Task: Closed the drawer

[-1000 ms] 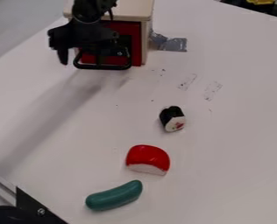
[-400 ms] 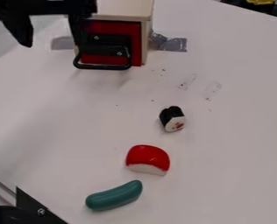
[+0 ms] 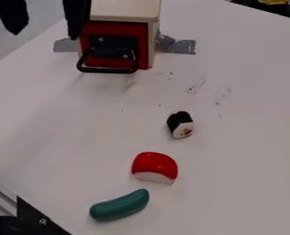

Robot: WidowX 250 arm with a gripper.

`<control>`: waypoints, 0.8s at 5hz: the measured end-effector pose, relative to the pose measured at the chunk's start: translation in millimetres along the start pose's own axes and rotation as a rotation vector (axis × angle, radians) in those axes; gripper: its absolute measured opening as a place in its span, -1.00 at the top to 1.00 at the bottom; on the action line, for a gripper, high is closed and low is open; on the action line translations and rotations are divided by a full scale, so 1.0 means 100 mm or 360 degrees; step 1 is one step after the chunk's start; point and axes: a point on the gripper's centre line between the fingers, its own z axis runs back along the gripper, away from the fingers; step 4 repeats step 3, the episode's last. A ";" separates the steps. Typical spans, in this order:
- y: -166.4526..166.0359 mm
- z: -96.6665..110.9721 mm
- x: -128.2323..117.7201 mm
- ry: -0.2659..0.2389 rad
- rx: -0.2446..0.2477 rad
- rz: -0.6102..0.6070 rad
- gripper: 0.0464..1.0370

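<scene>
My gripper (image 3: 44, 27) hangs at the top left corner, its two dark fingers spread apart with nothing between them. Its right finger is just left of the upper left part of the small drawer box (image 3: 124, 10), which has a pale wooden top. The drawer (image 3: 141, 42) has a red front that sits flush in the box, with a black loop handle (image 3: 108, 70) sticking out toward the camera. The fingers are above and to the left of the handle, not holding it.
Grey tape (image 3: 183, 47) lies beside the box. On the white table (image 3: 245, 151) are a black-and-white sushi roll (image 3: 181, 124), a red-and-white toy piece (image 3: 155, 167) and a green toy (image 3: 119, 205). A black bracket (image 3: 37, 219) stands at the lower left corner.
From in front of the drawer handle, my gripper has moved up and left toward the view's corner, uncovering the drawer front. The drawer and the toys look unmoved.
</scene>
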 end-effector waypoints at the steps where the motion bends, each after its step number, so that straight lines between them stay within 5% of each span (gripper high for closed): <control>1: 0.07 -0.03 0.05 0.0029 0.0074 -0.0029 -0.92; 4: 0.07 -0.03 0.06 0.0024 0.0076 -0.0034 -0.92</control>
